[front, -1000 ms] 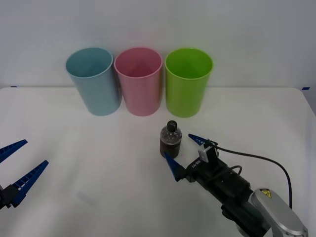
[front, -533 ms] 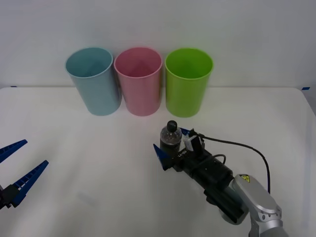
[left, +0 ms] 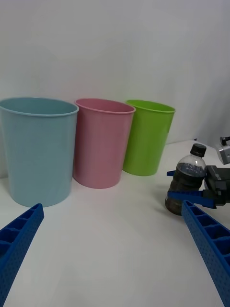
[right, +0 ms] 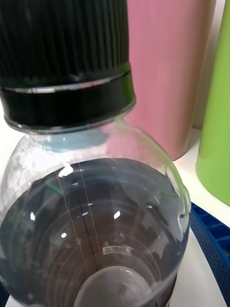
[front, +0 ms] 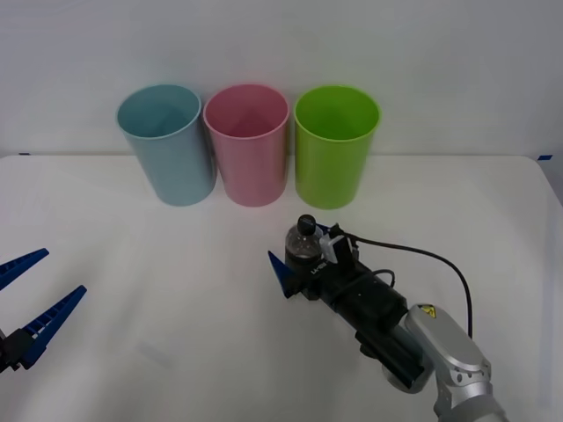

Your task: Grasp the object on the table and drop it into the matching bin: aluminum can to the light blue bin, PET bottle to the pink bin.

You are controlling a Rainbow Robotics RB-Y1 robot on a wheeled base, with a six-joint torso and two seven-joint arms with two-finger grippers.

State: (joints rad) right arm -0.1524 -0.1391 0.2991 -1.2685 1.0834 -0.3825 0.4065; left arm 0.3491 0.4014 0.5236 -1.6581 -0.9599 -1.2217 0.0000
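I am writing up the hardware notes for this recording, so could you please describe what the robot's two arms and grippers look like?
Both grippers have blue, ribbed, tapering fingers. The right gripper sits on a black blocky wrist with small white lettering and a white clip; a black cable loops back to a silver-grey rounded arm segment bearing a yellow triangular warning sticker. The left gripper shows two long blue fingers joined to a dark base at the table's left edge.

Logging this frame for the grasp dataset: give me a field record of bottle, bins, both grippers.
bottle: upright on table, between right gripper's fingers
right gripper: open, around bottle, not closed yet
left gripper: open, idle at table's left edge
bins: blue bin, pink bin, green bin, in a row behind bottle
target: pink bin
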